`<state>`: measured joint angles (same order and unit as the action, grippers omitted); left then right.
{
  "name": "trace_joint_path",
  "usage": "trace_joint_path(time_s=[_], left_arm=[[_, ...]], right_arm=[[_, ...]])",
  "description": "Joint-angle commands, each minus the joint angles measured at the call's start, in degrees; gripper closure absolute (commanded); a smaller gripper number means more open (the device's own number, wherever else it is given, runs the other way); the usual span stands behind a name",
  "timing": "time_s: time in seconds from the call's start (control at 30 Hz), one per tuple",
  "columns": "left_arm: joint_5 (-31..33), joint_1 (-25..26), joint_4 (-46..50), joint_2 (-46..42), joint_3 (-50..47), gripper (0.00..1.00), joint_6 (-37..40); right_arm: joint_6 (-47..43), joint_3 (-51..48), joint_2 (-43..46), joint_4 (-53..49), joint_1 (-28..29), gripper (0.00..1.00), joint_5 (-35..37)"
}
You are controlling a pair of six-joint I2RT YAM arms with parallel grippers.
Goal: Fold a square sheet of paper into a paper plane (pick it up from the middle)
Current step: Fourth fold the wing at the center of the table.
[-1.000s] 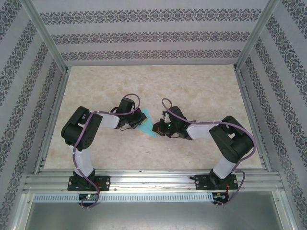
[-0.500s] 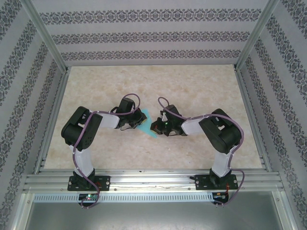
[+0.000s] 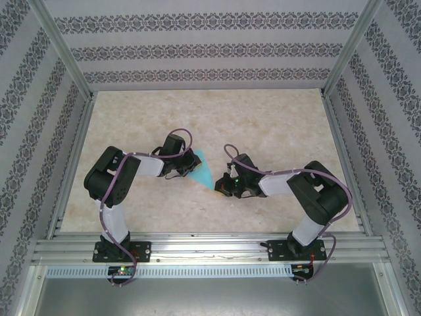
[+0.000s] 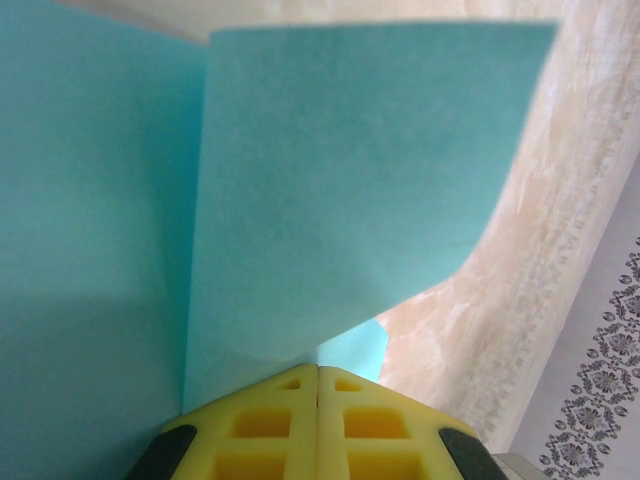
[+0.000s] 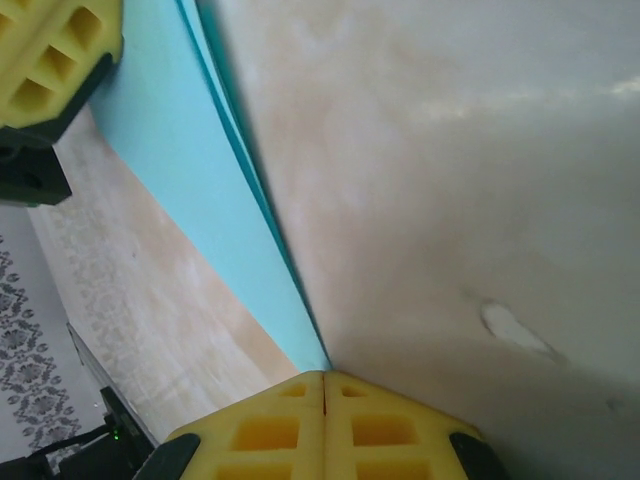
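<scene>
The square sheet of paper [image 3: 204, 170], turquoise and folded into a narrow angular wedge, lies on the marbled table [image 3: 270, 122] between my two grippers. My left gripper [image 3: 191, 166] is shut, its yellow fingertips [image 4: 300, 385] resting against the paper's left part. In the left wrist view a flap of the paper [image 4: 350, 180] stands up just ahead of the tips. My right gripper [image 3: 220, 187] is shut too, with its tips [image 5: 325, 378] at the near pointed end of the paper [image 5: 170, 150]. Nothing shows between either pair of fingers.
Aluminium rails [image 3: 210, 247] frame the table on all sides, and corner posts [image 3: 62, 49] rise at the back. Patterned walls [image 3: 210, 46] close the cell. The left gripper's yellow finger [image 5: 50, 55] shows at the top left of the right wrist view.
My right gripper has slid off the paper toward the near right, ending at its near tip, so more turquoise shows. The left arm has stayed still.
</scene>
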<state>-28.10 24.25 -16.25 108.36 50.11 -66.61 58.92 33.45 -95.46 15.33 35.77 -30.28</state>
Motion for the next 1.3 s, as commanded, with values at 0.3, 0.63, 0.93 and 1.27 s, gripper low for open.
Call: trace_joint_path(time_s=[0.3, 0.63, 0.93, 1.27], left_arm=[[3.22, -0.52, 5.2, 0.22, -1.85, 1.0, 0.48], [2.8, -0.52, 5.1, 0.22, -1.7, 1.0, 0.9], [0.11, -0.48, 5.05, -1.79, 2.06, 0.96, 3.97], [0.05, 2.43, 3.45, -8.07, -3.54, 0.99, 3.78]], right_arm=[[-2.3, 4.65, 5.34, -3.87, -0.1, 0.94, 1.11], [-0.27, 10.67, -9.08, 0.04, -0.23, 0.97, -0.53], [0.36, 6.27, -10.68, -0.58, -0.11, 0.99, 1.02], [0.99, 6.45, -10.84, -0.57, -0.34, 1.0, 1.46]])
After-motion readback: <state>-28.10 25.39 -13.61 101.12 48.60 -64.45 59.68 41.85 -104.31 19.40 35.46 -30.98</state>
